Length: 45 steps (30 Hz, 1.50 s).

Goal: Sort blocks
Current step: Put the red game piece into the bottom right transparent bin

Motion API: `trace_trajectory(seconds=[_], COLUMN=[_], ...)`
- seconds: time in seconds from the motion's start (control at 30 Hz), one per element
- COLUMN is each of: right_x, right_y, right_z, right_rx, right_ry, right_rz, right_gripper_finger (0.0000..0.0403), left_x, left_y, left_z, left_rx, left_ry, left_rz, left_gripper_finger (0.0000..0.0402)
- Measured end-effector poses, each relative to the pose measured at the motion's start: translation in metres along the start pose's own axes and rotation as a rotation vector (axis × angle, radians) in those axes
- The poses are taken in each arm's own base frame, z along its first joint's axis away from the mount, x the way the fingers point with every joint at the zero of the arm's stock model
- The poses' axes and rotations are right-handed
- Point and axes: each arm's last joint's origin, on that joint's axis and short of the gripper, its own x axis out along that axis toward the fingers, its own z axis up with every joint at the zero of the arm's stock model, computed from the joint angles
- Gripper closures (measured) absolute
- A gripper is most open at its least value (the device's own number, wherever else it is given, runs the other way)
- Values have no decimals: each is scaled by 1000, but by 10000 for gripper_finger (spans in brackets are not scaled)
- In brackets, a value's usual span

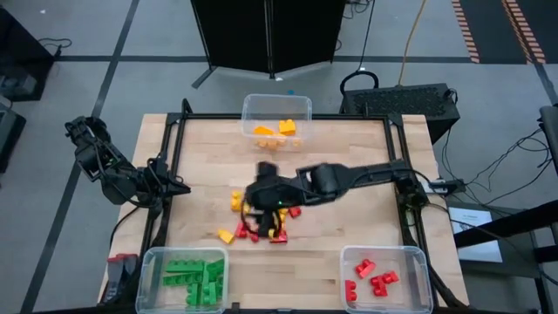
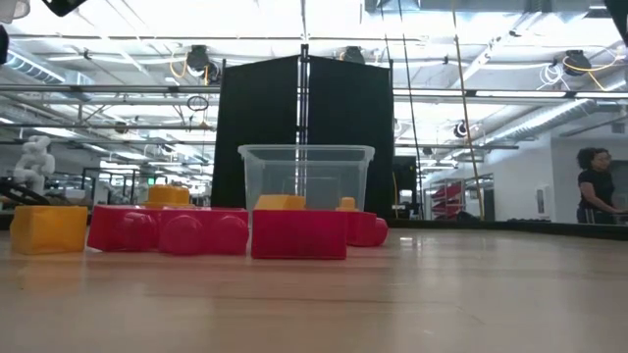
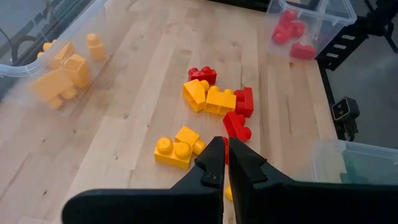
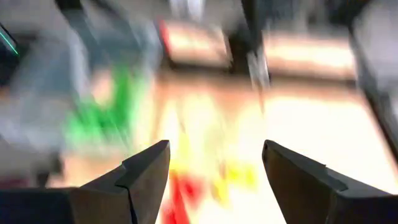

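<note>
We have the blocks [image 1: 257,222] still to sort in a loose red and yellow heap at the middle of the tabletop [image 1: 349,157]; green ones already lie in the near-left bin [image 1: 150,283], red ones in the near-right bin [image 1: 418,262], and yellow ones in the far bin [image 1: 301,106]. Our right gripper [image 1: 261,202] hangs over the heap with its jaws apart and nothing between them. Our left gripper [image 3: 225,163] waits at the tabletop's left edge, jaws together. We judge these bricks to be light, rigid, smooth plastic that can skid or twist away, so we would pinch one across its flat side walls, not over the studs, picking a brick at the heap's edge.
</note>
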Motion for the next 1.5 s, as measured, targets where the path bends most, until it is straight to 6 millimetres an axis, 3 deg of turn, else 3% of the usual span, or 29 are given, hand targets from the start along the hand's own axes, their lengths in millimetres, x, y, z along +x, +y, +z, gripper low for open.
trace_trajectory(seconds=[0.1,0.2,0.3,0.6,0.73,1.07,1.2,1.5], right_x=[-20,-56,-64,-7,25,19,37,60], right_y=[-22,-40,-45,-50,-45,-54,-49,-41], right_z=[-17,-29,-42,-103,-136,-198,-224,-236], right_rx=[69,151,188,329,422,788,869,881], right_ry=[212,357,489,721,719,451,429,408], right_rz=[-103,-256,-355,-469,-360,-322,-263,-222], right_gripper_finger=[151,151,151,151,151,151,151,151], left_x=[0,0,0,0,0,0,0,0], left_y=[0,0,0,0,0,-1,-1,-1], left_z=[0,0,0,0,-1,-1,-1,-1], left_rx=[0,0,0,2,0,0,1,0], left_ry=[0,0,1,8,15,30,30,30], left_rz=[0,0,-1,-4,-12,-29,-28,-28], left_gripper_finger=[398,398,398,398,398,398,398,398])
